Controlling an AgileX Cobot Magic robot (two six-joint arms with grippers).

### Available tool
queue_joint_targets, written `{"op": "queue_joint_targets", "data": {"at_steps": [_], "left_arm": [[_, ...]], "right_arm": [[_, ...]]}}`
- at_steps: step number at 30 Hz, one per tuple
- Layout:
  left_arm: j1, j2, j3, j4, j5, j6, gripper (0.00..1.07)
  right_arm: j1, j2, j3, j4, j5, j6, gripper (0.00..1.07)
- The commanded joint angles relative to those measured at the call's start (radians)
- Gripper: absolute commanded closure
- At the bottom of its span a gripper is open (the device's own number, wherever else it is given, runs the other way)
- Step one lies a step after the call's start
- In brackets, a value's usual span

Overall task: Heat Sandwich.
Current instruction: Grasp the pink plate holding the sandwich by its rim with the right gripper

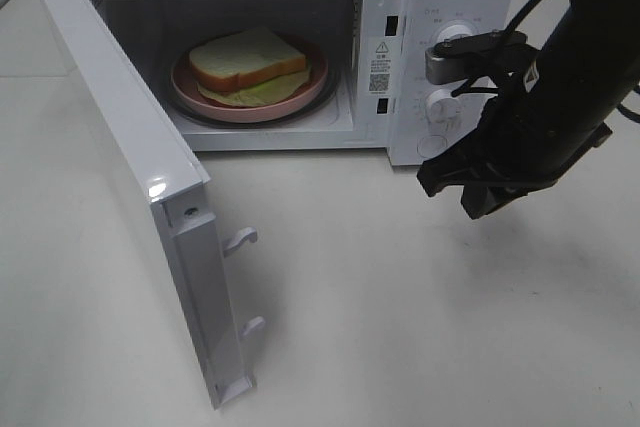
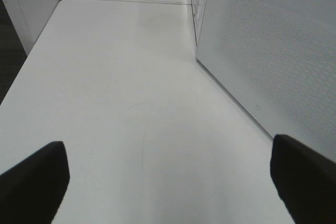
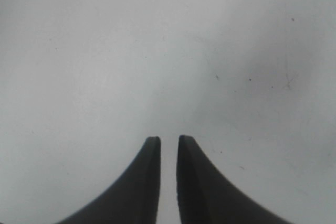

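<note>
- The white tabletop (image 1: 400, 327) carries everything. Its front half is bare apart from the swung-out door.
- The white microwave (image 1: 440, 7) sits at the tabletop's back edge with its cavity exposed.
- The microwave door (image 1: 120, 167) stands wide open, hinged at the left and reaching toward the front edge. Its two latch hooks point right, over the bare tabletop.
- The right gripper (image 1: 470, 187) hangs above the tabletop, just in front of the control panel. In its wrist view the right gripper (image 3: 168, 140) shows jaws parted by only a thin slit, with nothing between them.
- The left gripper (image 2: 168, 148) is low over the tabletop with jaws spread wide and empty. It is beside a perforated white panel (image 2: 273, 51), probably the door's outer face.
- The pink plate (image 1: 262, 113) rests inside the cavity, roughly centred.
- The sandwich (image 1: 245, 57) lies on that plate, inside the microwave.
- Two control knobs, upper (image 1: 452, 39) and lower (image 1: 440, 107), sit on the right-hand panel.
- Judged step: loading looks finished and door closing is due. The next move calls for a push on the door's outer face until the hooks latch, then a turn of a knob.
</note>
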Motion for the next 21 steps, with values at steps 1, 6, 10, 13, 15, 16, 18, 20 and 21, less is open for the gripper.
{"op": "queue_joint_targets", "data": {"at_steps": [1, 6, 10, 13, 15, 16, 18, 20, 21], "left_arm": [[0.002, -0.022, 0.003, -0.012, -0.004, 0.005, 0.09], [0.002, -0.022, 0.003, -0.012, -0.004, 0.005, 0.09], [0.002, -0.022, 0.003, -0.012, -0.004, 0.005, 0.09], [0.002, -0.022, 0.003, -0.012, -0.004, 0.005, 0.09], [0.002, -0.022, 0.003, -0.012, -0.004, 0.005, 0.09], [0.002, -0.022, 0.003, -0.012, -0.004, 0.005, 0.09], [0.002, -0.022, 0.003, -0.012, -0.004, 0.005, 0.09], [0.002, -0.022, 0.003, -0.012, -0.004, 0.005, 0.09], [0.002, -0.022, 0.003, -0.012, -0.004, 0.005, 0.09]], "right_arm": [[-0.003, -0.01, -0.02, -0.009, 0.051, -0.176, 0.91], [-0.003, -0.012, -0.02, -0.01, 0.084, -0.412, 0.9], [-0.003, -0.012, -0.02, -0.01, 0.093, -0.599, 0.89], [-0.003, -0.012, -0.02, -0.01, 0.092, -0.736, 0.87], [-0.003, -0.012, -0.02, -0.01, 0.092, -0.838, 0.85], [-0.003, -0.012, -0.02, -0.01, 0.092, -0.89, 0.84], [-0.002, -0.012, -0.02, -0.01, 0.091, -0.98, 0.81], [-0.001, -0.013, -0.02, -0.013, 0.091, -1.059, 0.76], [-0.001, -0.013, -0.02, -0.013, 0.091, -1.059, 0.76]]}}
